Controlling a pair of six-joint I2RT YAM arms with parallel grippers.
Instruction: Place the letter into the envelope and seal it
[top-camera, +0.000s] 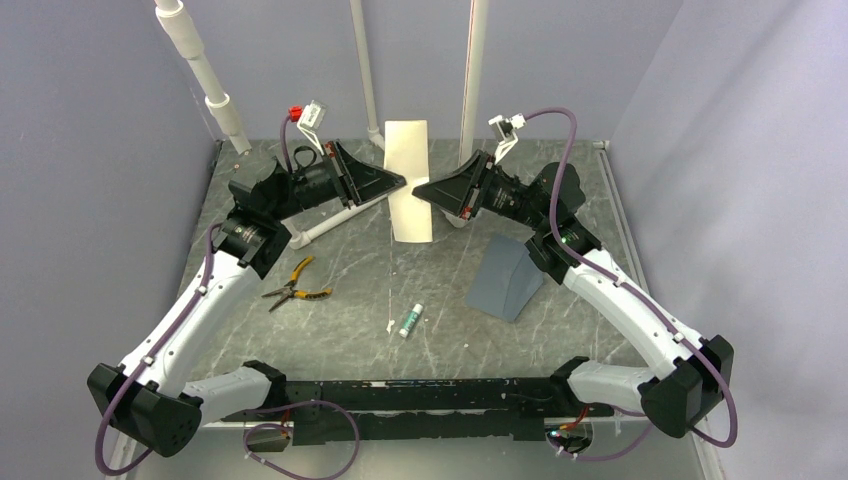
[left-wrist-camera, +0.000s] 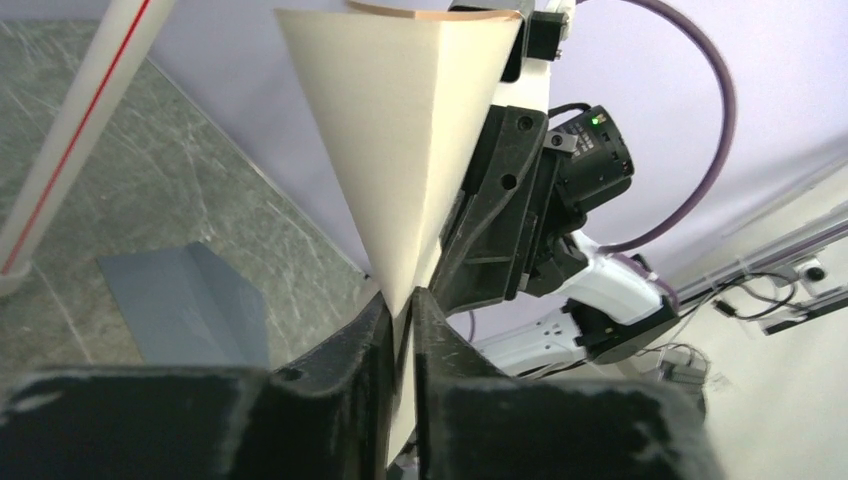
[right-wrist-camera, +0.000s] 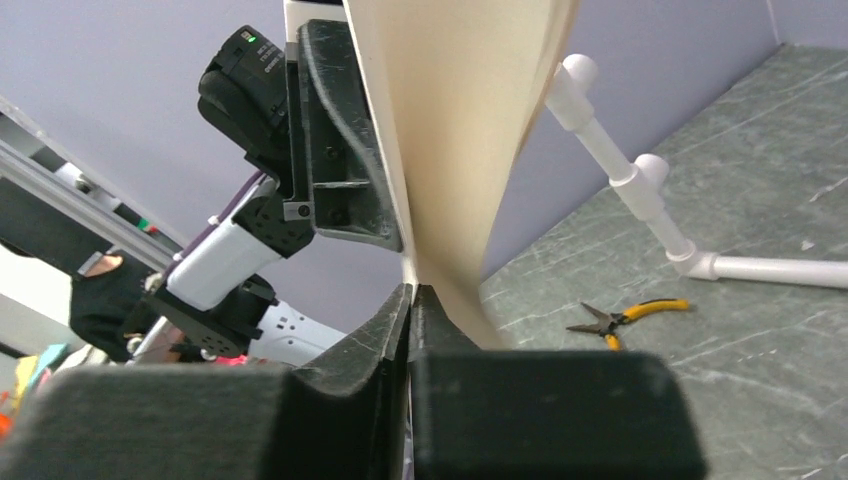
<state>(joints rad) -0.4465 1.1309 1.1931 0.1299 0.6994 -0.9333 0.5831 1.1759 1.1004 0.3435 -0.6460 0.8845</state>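
Standing slightly parted, the jaws of the left gripper (top-camera: 399, 184) flank one edge of the letter (top-camera: 409, 160), which is held upright above the table (top-camera: 350, 340). The jaws of the right gripper (top-camera: 419, 190) pinch the opposite edge. The envelope (top-camera: 505, 275) rests on the table farther right.

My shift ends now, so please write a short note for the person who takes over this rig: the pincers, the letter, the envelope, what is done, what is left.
Right pincer: shut on the letter.
Left pincer: fingers on either side of the same sheet with a thin gap; I cannot tell if it grips.
Letter: upright in the air between both arms, cream side showing.
Envelope: lies on the table by the right arm, one part folded up.
Done: letter is off the table.
Left: slide it into the envelope, then seal the flap.
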